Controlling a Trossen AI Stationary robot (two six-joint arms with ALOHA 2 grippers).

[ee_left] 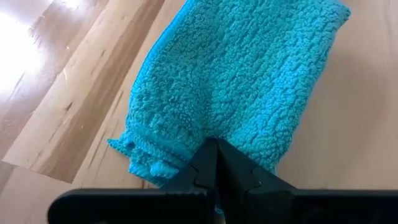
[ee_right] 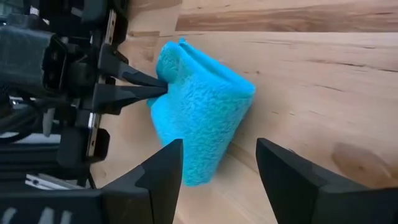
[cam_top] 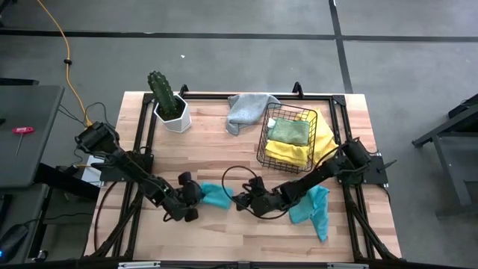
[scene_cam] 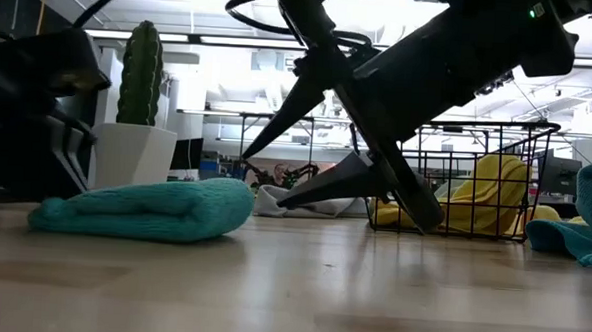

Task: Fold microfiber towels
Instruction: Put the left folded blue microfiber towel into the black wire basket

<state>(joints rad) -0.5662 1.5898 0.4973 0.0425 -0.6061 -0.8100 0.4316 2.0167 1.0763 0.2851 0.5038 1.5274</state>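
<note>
Folded teal towel [cam_top: 216, 196] lies between left hand [cam_top: 196, 196] and right hand [cam_top: 240, 200]

You had a light wood plank worktop [cam_top: 224, 232] with a black metal frame [cam_top: 140, 142] bolted around its edges. Up in the far left corner sat a green cactus [cam_top: 160, 90] in a white faceted pot [cam_top: 174, 116], standing upright. Over toward the far right, a black wire basket [cam_top: 287, 134] rested on the boards, well apart from the cactus. Off the worktop's left side there was a dark grey table [cam_top: 26, 134] with a small red-handled tool [cam_top: 21, 131] lying on it. A yellow cable [cam_top: 66, 56] trailed across the grey floor [cam_top: 403, 67] behind. The low view looked past the basket into a bright room.
</note>
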